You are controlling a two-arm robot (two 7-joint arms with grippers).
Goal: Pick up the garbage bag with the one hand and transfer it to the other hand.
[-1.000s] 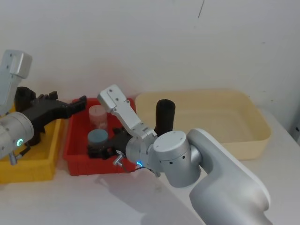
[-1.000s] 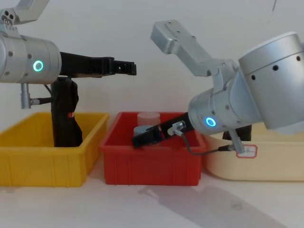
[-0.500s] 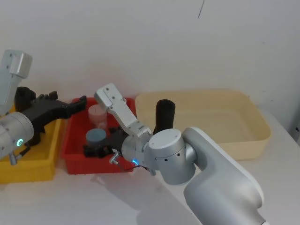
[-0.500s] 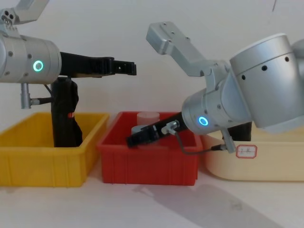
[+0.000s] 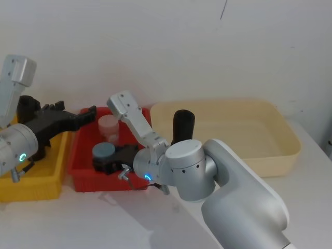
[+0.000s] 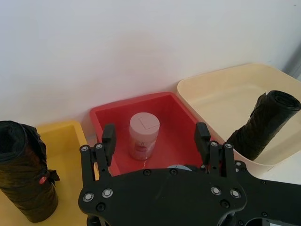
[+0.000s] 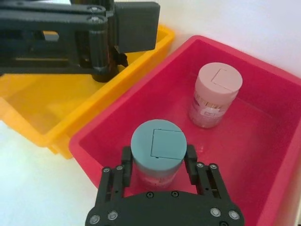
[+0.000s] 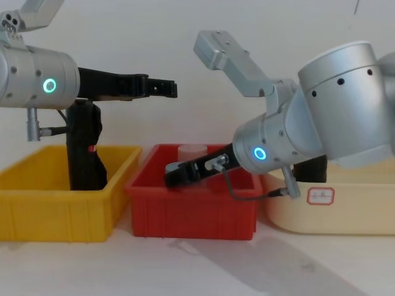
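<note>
The right gripper reaches into the red bin with fingers closed in against both sides of a blue-lidded jar, well apart from the garbage bag leaning in the cream tub, while the left gripper, fingers spread and empty, hovers level above the bins.

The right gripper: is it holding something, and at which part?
Right gripper has the blue-lidded jar between its fingers at the body below the lid; a firm hold cannot be told. Left gripper holds nothing.
</note>
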